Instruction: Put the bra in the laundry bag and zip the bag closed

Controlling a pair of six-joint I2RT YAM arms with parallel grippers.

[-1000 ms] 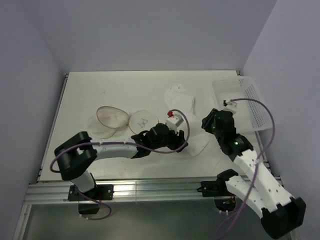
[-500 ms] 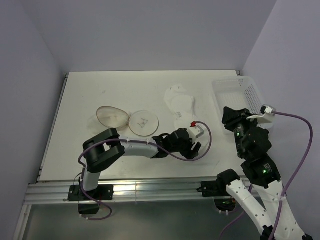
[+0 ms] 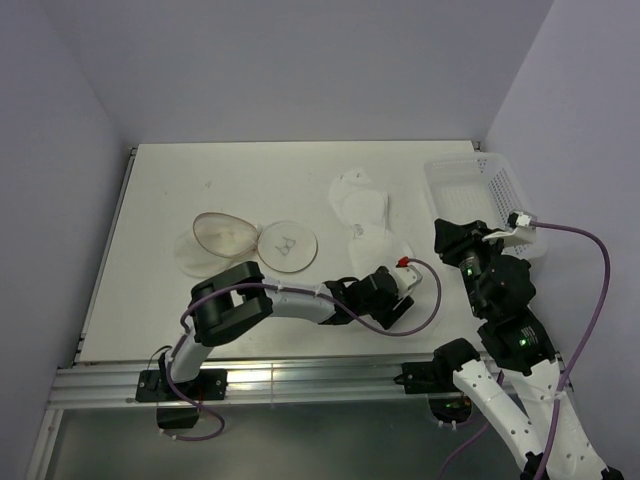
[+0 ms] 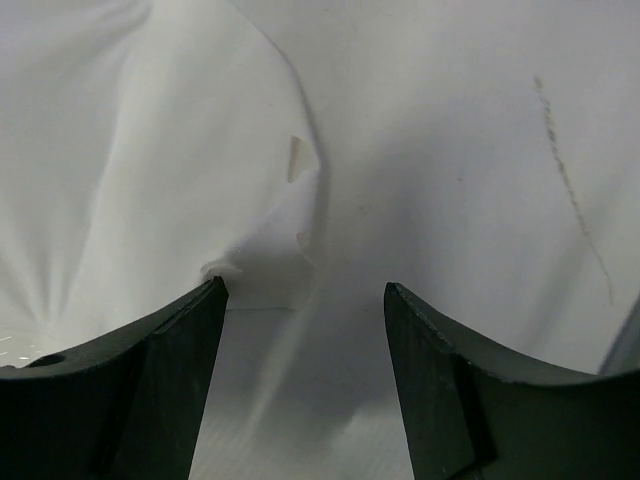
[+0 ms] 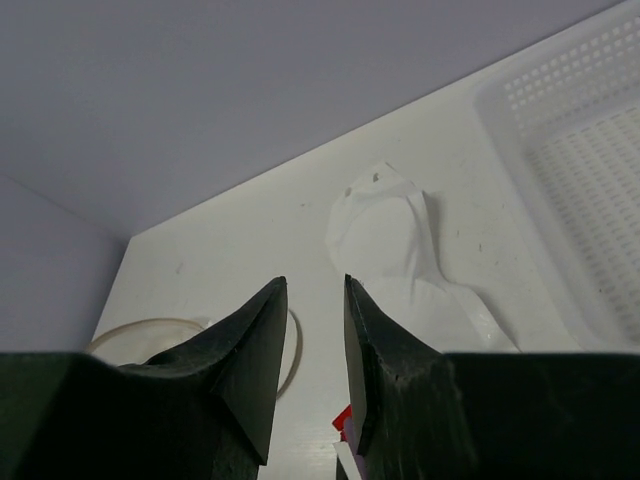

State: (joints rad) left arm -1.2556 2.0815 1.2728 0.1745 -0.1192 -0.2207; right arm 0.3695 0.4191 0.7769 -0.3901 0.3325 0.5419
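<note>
The bra [image 3: 364, 208] lies in the counter's [image 3: 250, 180] right half, with the laundry bag [image 3: 222, 236] toward the left edge. The left fingers [image 4: 165, 360] stand wide apart over the bra's near end. The right fingers [image 5: 245, 365], raised, show a narrow gap and hold nothing.

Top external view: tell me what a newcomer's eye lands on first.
The left arm stretched flat across the table, its open left gripper at the near edge of the white bra at centre right. Then the laundry bag, lying open at centre left, and the perforated basket at far right.
</note>
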